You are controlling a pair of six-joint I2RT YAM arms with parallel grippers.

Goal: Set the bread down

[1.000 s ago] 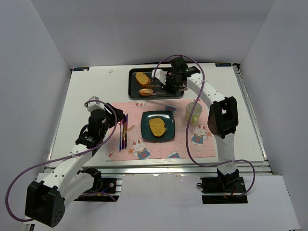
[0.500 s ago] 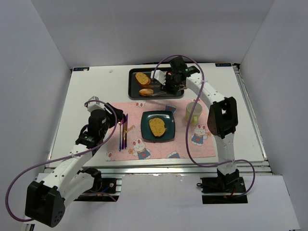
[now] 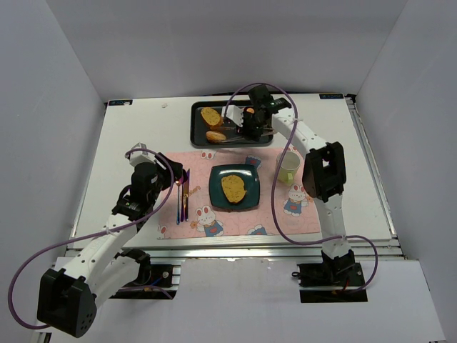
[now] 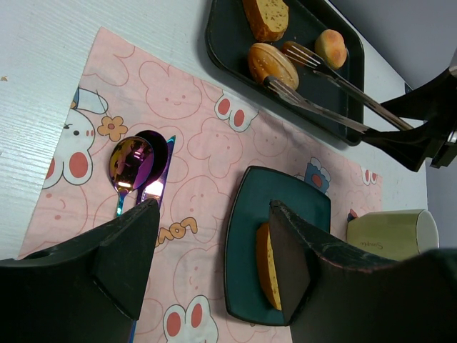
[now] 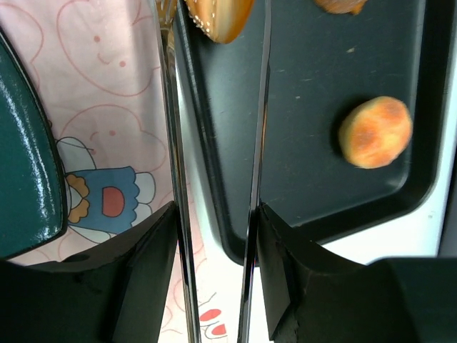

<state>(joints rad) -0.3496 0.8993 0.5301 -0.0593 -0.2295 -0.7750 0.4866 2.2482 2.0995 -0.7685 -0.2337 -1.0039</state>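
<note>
While left jaws gape empty, right jaws clamp tongs (image 5: 170,143) — straddling a bun (image 5: 218,14).

Pink cloth placemat (image 4: 178,121), white rabbit print, frame centre. Dark teal square plate (image 4: 246,214) lower centre. Black rectangular tray (image 4: 228,36) up top. Golden-brown round bread bun (image 4: 273,64). Pale yellow-green mug (image 4: 389,232). Iridescent purple-gold spoons (image 4: 131,161) left. Silver metal tongs (image 4: 314,107).

Brown lettering (image 4: 175,227), seemingly "moon", on pink placemat (image 4: 193,143); mug's (image 4: 389,232) small script unreadable.

Left arm (image 3: 120,213) bent, jaws wide apart, right arm (image 3: 323,171) outstretched, jaws gripping
</note>
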